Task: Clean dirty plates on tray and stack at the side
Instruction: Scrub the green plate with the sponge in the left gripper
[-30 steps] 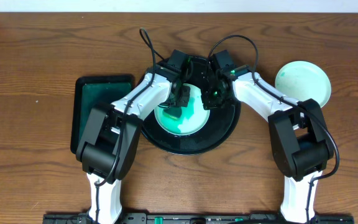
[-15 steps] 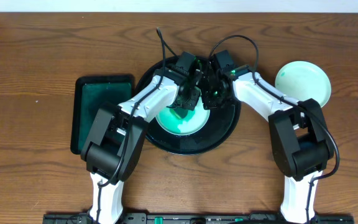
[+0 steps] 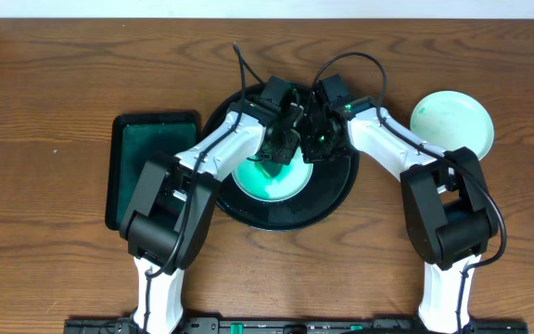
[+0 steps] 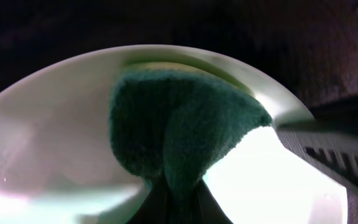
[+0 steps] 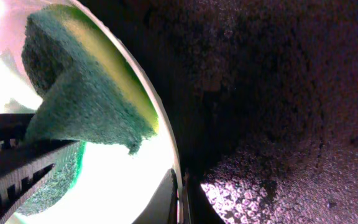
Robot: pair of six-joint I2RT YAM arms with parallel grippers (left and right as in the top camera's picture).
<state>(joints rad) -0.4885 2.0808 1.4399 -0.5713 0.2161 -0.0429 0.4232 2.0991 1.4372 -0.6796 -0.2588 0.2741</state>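
So the bench has the big black tray sitting in the middle, with a green rectangular tray off to the left and one pale plate already parked at the far right, well apart from the rest. Inside the black tray there's a turquoise plate, and both arms are crowded right over its upper edge.

Left fingers are pinched shut on a green sponge, which is pressed flat onto the inside of the plate near its rim. Right fingers are clamped on the plate's rim, looks like they're pinning it so it doesn't skate around on that glossy tray.

For the scrub to go well, the right arm probably needs to hold that rim dead steady while the left sweeps the sponge across the middle, where green smear shows in the overhead. Pressing straight down rather than sideways would likely keep the plate from popping out of the rim grip. And the two wrists are really close together, so short strokes seem safer.
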